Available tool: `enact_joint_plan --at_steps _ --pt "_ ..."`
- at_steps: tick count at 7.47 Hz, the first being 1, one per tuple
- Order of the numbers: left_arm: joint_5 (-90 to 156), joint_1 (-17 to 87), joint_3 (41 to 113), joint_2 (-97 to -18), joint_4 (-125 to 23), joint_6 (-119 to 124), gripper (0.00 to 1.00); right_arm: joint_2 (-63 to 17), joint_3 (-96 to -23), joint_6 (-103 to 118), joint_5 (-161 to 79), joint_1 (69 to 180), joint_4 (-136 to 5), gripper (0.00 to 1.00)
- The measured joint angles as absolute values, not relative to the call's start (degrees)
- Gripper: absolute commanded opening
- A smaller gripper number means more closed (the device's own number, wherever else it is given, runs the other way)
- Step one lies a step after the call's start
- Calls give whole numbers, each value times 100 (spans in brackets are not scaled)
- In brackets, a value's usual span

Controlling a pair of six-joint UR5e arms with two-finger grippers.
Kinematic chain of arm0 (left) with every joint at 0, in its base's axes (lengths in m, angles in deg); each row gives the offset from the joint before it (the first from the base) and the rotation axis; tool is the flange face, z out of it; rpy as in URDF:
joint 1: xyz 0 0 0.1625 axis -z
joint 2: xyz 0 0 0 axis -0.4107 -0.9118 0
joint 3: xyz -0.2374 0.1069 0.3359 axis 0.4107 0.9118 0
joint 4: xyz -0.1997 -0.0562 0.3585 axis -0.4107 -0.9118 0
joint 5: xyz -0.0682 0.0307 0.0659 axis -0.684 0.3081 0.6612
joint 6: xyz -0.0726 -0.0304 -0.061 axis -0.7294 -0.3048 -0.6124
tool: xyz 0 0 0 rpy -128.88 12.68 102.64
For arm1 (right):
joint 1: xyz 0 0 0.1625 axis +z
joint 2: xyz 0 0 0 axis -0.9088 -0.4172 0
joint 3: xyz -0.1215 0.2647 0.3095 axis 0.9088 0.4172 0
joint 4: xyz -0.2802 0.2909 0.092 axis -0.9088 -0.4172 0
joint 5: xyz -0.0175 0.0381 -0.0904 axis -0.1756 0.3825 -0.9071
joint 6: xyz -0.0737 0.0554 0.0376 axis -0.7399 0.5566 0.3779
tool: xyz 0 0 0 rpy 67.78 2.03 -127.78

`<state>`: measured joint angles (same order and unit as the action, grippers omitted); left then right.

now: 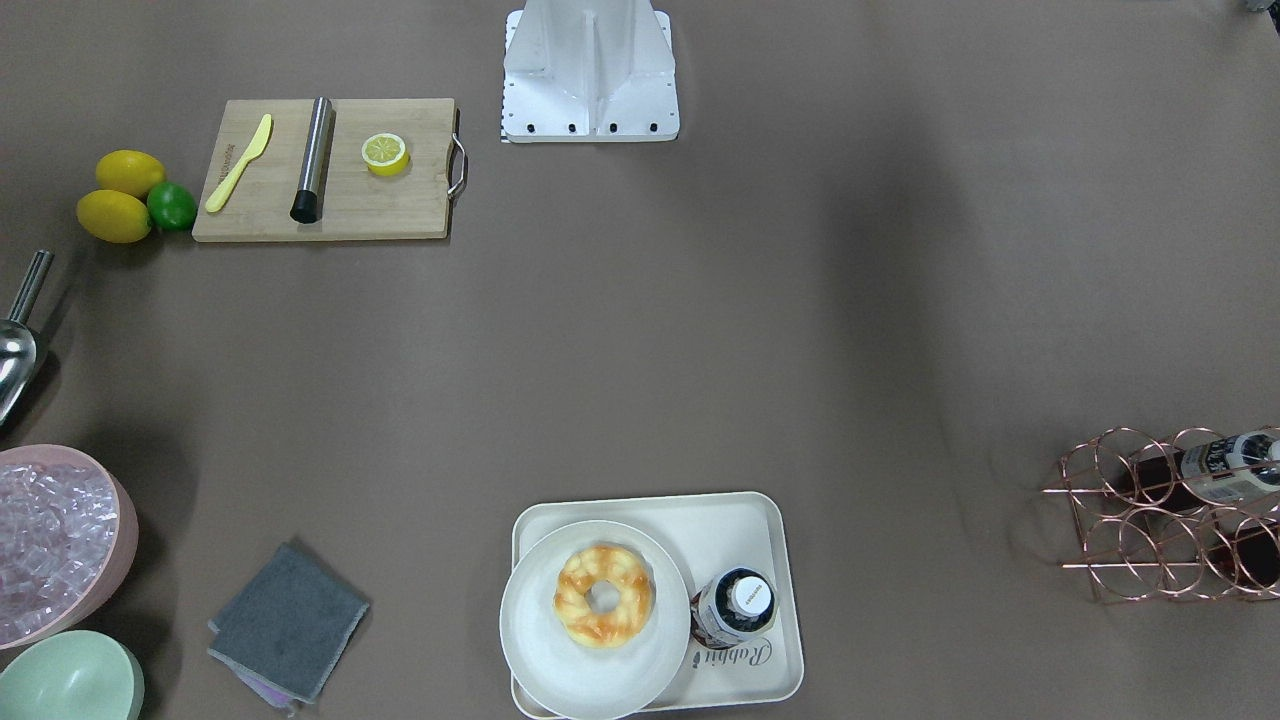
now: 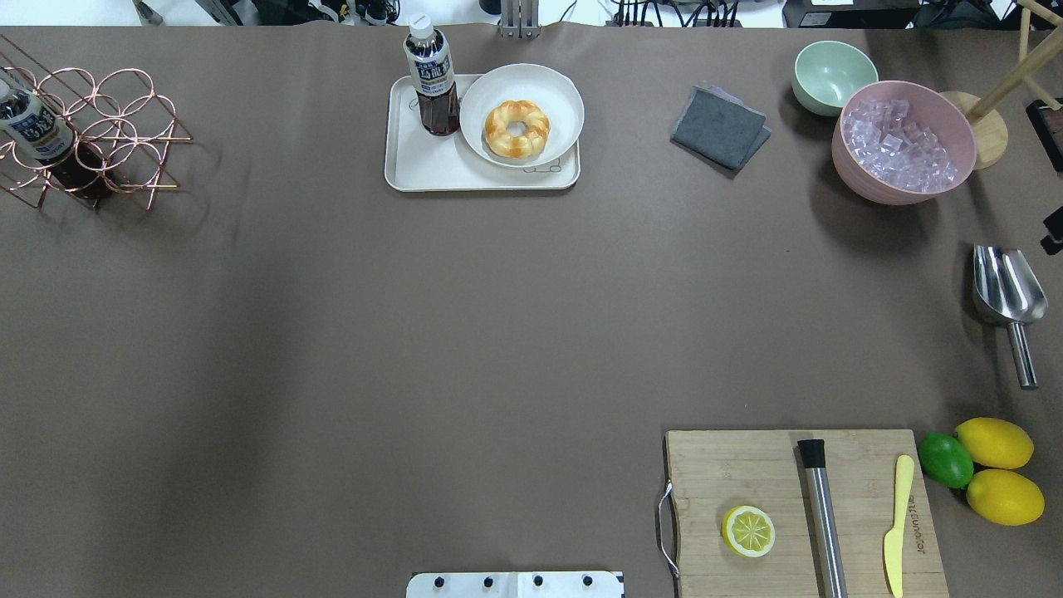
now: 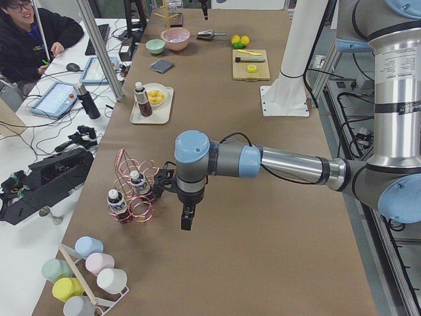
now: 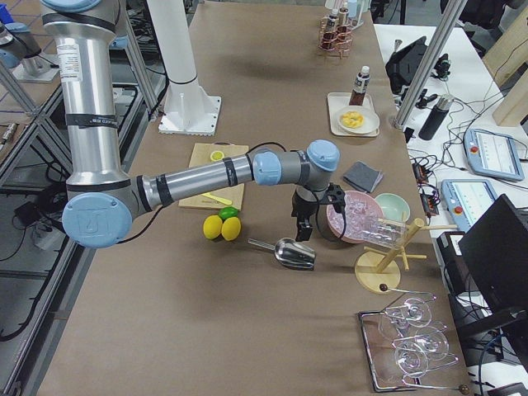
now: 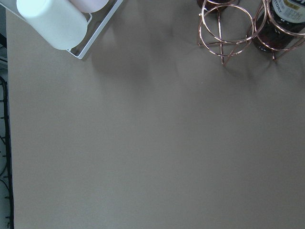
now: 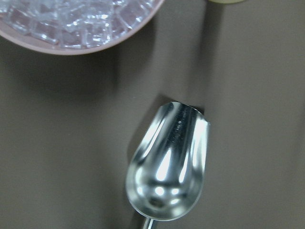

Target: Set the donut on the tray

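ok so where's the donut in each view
Front-facing: donut bottom centre, on the round plate.
Overhead: top centre.
Exterior left: upper left.
Exterior right: upper right of centre.
Left wrist: not in it.
Right wrist: not in it.
Landmark: the dark bottle beside it on the tray.

We find the broad middle of the table (image 2: 374, 332) open from the robot's side up to the tray (image 2: 432, 166). The donut (image 2: 516, 128) is open from above, ringed by the raised rim of the white plate (image 2: 531, 85). The bottle (image 2: 430, 79) stands upright on the tray just beside the plate, closing off its left flank. Bare tray floor shows in front of the bottle. The grey cloth (image 2: 718, 126) lies flat to the right, apart from the tray; the wire rack (image 2: 106, 133) stands well off left.
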<state>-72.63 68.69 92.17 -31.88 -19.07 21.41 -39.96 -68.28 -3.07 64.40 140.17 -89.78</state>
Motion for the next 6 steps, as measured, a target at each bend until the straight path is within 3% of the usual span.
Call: enact_joint_plan --at_steps 2,6 --pt "-7263 6866 9214 -3182 -1906 2142 98 -4022 -6312 -651 6768 14636 -9085 100" --pt "-7256 6885 9197 -3182 -1906 2149 98 -4145 -6034 -742 7003 14940 -8325 100"
